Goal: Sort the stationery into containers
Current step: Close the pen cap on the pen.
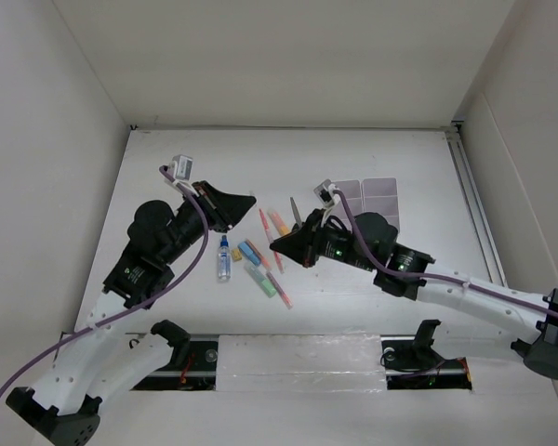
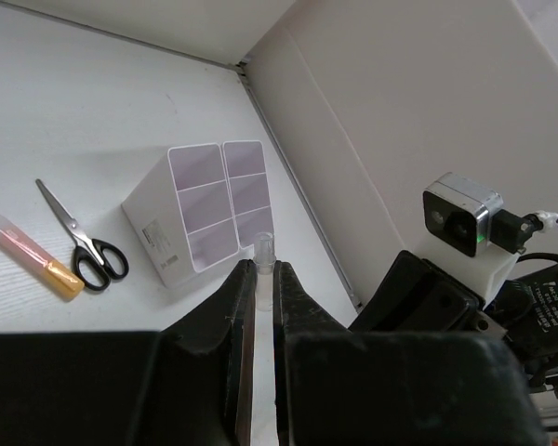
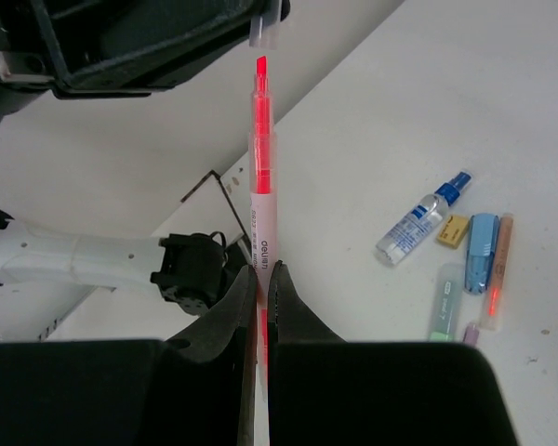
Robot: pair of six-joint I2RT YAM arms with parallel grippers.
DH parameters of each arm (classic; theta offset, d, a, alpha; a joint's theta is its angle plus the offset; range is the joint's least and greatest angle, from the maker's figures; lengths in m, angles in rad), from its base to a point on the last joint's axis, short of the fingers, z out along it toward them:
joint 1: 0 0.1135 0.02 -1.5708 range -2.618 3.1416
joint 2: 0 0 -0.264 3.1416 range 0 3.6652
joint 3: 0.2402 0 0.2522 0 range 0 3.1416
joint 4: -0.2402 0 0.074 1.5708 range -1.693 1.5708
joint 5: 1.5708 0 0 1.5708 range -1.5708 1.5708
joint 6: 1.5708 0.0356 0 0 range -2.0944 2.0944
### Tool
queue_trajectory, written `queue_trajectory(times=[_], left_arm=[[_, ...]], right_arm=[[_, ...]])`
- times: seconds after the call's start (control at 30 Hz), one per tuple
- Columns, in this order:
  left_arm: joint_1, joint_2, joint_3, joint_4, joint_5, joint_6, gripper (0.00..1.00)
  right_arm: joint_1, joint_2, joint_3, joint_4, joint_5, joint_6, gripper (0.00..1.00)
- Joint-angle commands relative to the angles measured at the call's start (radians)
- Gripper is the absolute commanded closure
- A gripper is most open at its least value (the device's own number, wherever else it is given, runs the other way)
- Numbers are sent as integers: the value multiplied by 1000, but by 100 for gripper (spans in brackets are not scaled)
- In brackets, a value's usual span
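My right gripper [image 3: 263, 271] is shut on a thin pink pen [image 3: 263, 186], which sticks out past the fingertips with its red tip bare. Just beyond that tip my left gripper [image 2: 263, 268] is shut on the pen's small clear cap [image 2: 264, 249]. In the top view both grippers hang over the middle of the table, left [image 1: 246, 200] and right [image 1: 277, 244], facing each other. The clear bottle [image 1: 223, 258], blue marker [image 3: 482, 249], orange marker [image 3: 498, 269] and green marker [image 3: 445, 297] lie below. The scissors [image 2: 84, 246] lie left of the two white containers [image 2: 209, 209].
A clear-bodied orange marker [image 2: 33, 255] lies beside the scissors. A small yellow block [image 3: 453, 230] sits by the bottle's blue cap. White walls close in the table at the back and both sides. The arm bases [image 1: 298, 358] line the near edge.
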Motion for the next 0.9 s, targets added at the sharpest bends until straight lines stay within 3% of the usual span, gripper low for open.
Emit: queue_trajectory(times=[0.0, 0.87], left_arm=[[0, -7, -5, 90, -17, -2, 100], [0, 4, 16, 148, -39, -64, 100]], right_arm=[[8, -37, 29, 95, 13, 18, 100], [8, 0, 29, 133, -23, 27, 100]])
